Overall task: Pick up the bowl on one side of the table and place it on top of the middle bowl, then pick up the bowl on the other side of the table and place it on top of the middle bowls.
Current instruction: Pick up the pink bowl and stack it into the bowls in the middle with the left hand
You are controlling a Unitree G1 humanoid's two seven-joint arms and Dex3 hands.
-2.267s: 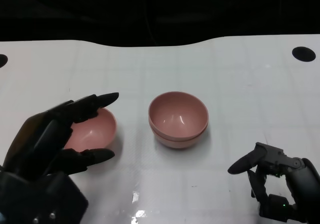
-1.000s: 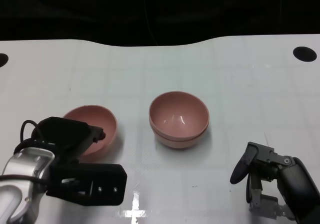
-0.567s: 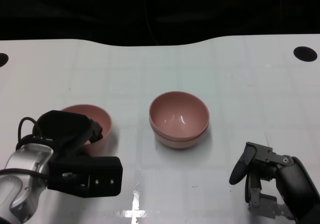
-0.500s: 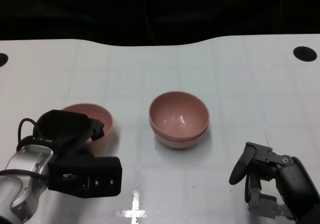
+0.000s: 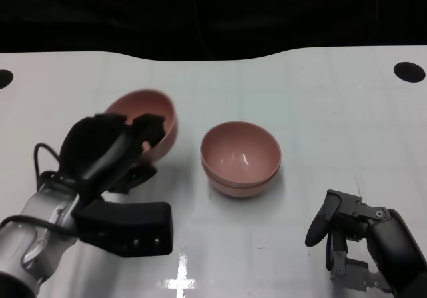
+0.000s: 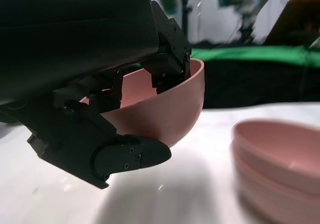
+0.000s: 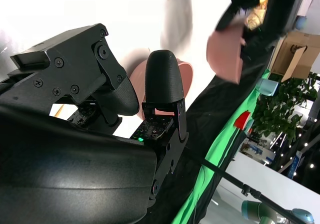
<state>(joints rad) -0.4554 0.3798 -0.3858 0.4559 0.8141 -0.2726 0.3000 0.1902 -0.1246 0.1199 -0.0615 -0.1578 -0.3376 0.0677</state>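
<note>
My left hand (image 5: 110, 150) grips a pink bowl (image 5: 155, 119) by its rim and holds it tilted above the table, left of the middle stack. In the left wrist view the same bowl (image 6: 172, 108) hangs clear of the table with fingers (image 6: 127, 156) under and inside it. The middle stack (image 5: 241, 158) is two nested pink bowls on the white table (image 5: 333, 111), also seen in the left wrist view (image 6: 280, 159). My right hand (image 5: 363, 241) stays low at the front right, fingers curled, holding nothing. The right wrist view shows the lifted bowl (image 7: 226, 48) in the distance.
A black round hole (image 5: 409, 71) marks the table's far right edge and another (image 5: 3, 79) the far left. Beyond the table's back edge all is dark. The right wrist view shows a green cloth and a cardboard box (image 7: 295, 53) off the table.
My left hand has closed on the left bowl and lifted it off the table, carrying it up and toward the middle stack. The right hand has barely moved.
</note>
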